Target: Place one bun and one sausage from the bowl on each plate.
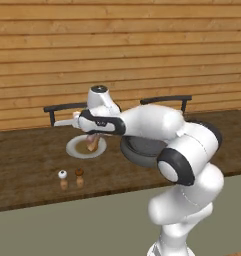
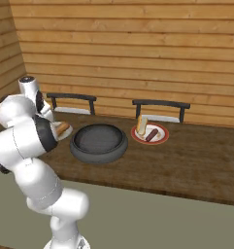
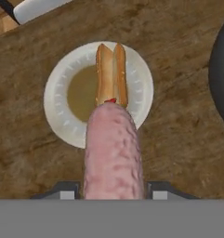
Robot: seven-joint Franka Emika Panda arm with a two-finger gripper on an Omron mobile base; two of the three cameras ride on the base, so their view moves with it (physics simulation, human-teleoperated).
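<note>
I held 1 sausage over the left plate.
My gripper (image 3: 113,188) was clamped on the pink sausage (image 3: 113,148), which hung above the near edge of the left plate (image 3: 57,111), where 1 split bun (image 3: 111,76) already lay. Beyond, the dark grey bowl (image 2: 99,142) sat on the wooden counter (image 2: 186,165), and the far plate (image 2: 161,137) carried 1 bun and 1 sausage.
</note>
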